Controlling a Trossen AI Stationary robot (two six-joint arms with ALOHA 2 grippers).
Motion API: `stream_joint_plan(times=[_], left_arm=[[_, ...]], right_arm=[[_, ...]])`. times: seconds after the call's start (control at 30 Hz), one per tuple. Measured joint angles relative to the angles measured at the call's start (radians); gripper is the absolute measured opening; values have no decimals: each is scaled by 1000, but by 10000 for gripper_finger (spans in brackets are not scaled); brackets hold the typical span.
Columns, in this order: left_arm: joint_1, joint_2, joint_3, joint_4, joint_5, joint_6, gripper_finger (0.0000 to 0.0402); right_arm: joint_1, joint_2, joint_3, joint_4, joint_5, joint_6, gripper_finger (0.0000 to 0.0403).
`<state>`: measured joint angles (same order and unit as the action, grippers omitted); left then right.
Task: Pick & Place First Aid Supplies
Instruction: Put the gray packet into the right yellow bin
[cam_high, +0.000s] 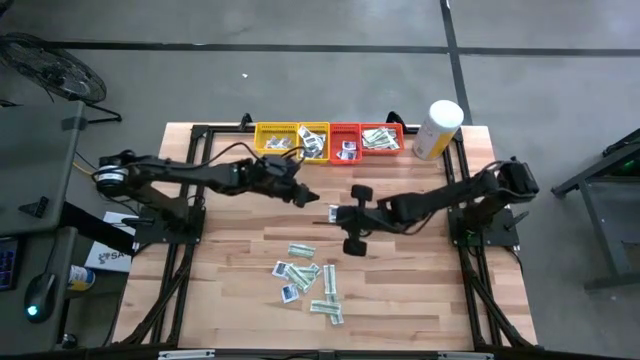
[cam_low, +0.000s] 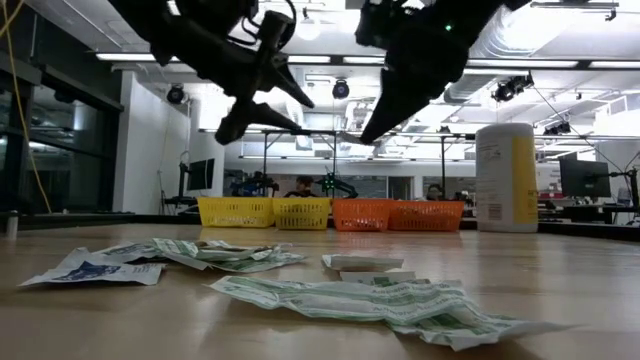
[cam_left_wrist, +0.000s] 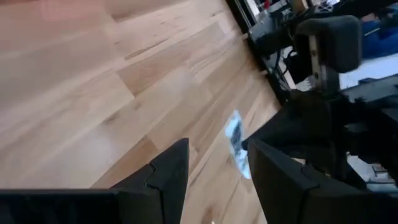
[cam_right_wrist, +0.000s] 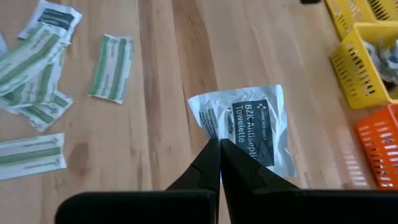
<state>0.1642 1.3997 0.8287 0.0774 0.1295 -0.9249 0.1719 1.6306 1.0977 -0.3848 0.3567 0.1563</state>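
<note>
My right gripper (cam_right_wrist: 219, 142) is shut on a white square packet with a dark blue centre (cam_right_wrist: 255, 124), printed "BZK Antiseptic Towelette". In the high view it hovers mid-table (cam_high: 338, 213), above and beyond the pile. My left gripper (cam_left_wrist: 219, 146) is open and empty, raised just left of it (cam_high: 305, 193), its fingers spread in the low view (cam_low: 268, 105). The other first aid supplies (cam_high: 308, 280) lie flat in a loose pile on the wood nearer the table's near edge: green-and-white strips and white squares (cam_right_wrist: 37, 56). My right gripper pinches the towelette packet between its two shut fingertips at the packet's near edge (cam_right_wrist: 214, 132). The fingers reach from the table's right, slanting down. The packet sticks out beyond the fingertips, lifted clear of the table, and also shows in the left wrist view (cam_left_wrist: 235, 138).
Two yellow trays (cam_high: 272, 128) and two red trays (cam_high: 381, 127) stand in a row at the far edge, holding some packets. A tall white-and-yellow canister (cam_high: 438, 128) stands right of them. Bare wood lies between the pile and the trays. Black frame rails run along both table sides.
</note>
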Motion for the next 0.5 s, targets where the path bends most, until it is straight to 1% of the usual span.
stream_joint_plan(times=[0.13, 0.3, 0.5], left_arm=[[27, 29, 0, 55, 21, 0, 163], [34, 64, -1, 114, 18, -1, 163], [33, 93, -1, 164, -5, -1, 163]], right_arm=[[-54, 0, 0, 24, -43, -29, 0], [-110, 0, 0, 90, -76, -53, 0], [-161, 0, 1, 140, -90, -92, 0]])
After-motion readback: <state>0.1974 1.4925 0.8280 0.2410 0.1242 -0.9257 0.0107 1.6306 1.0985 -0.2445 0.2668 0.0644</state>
